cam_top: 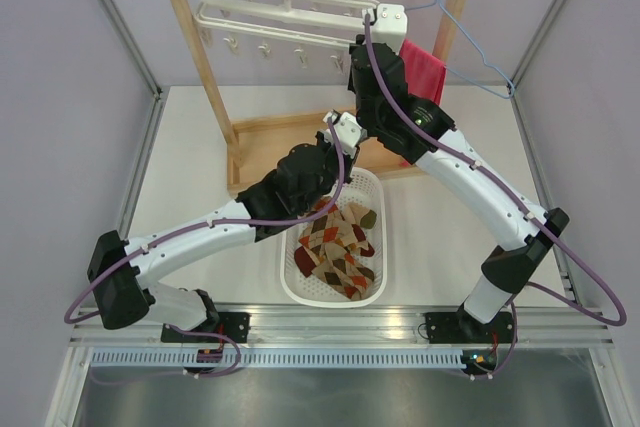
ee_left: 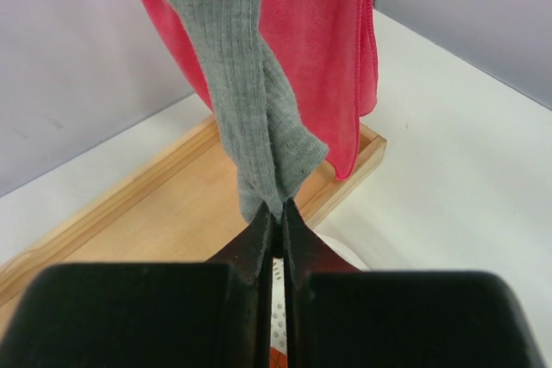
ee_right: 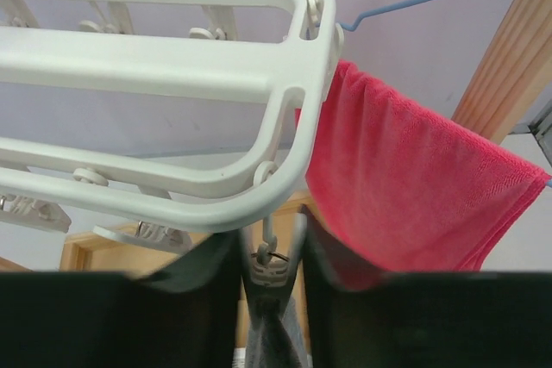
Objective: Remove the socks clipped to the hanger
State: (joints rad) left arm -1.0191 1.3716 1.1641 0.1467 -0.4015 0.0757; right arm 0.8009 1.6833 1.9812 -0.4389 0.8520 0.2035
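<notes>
A grey sock hangs straight down, and my left gripper is shut on its lower end. Its top end sits in a small white clip at the right corner of the white hanger. My right gripper is shut on that clip, one finger pressing each side, with grey fabric showing below. In the top view the right gripper is under the hanger's right end and the left gripper lower, over the basket's far end. The other clips hang bare. Argyle socks lie in the basket.
The white basket stands between the arms. A red towel on a blue wire hanger hangs just right of the grey sock. The wooden rack and its tray base stand behind.
</notes>
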